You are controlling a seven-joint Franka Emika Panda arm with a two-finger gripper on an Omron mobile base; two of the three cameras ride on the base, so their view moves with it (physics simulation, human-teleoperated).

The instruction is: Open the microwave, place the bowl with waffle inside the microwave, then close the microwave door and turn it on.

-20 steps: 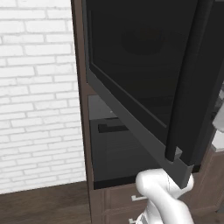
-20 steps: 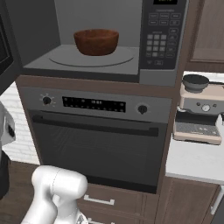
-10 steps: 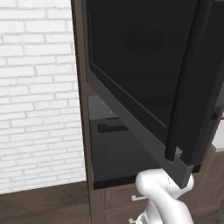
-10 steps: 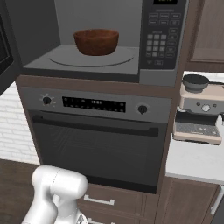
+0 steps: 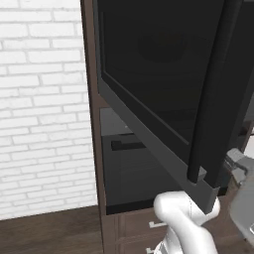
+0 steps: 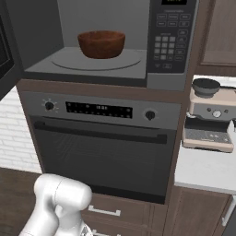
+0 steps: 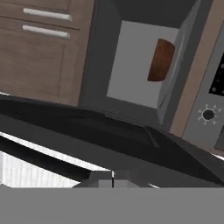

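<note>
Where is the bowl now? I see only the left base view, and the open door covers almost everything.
Observer: The bowl sits on the round plate inside the microwave, seen in the right base view.
Operator: Is the door fully out of the way?
Observer: In the hand view the microwave door lies as a dark band across the picture, below the open cavity, so it stands swung open.
Operator: And the gripper, does it hold anything?
Observer: The gripper is shut, its tips meeting at the bottom of the hand view, with nothing between them.
</note>
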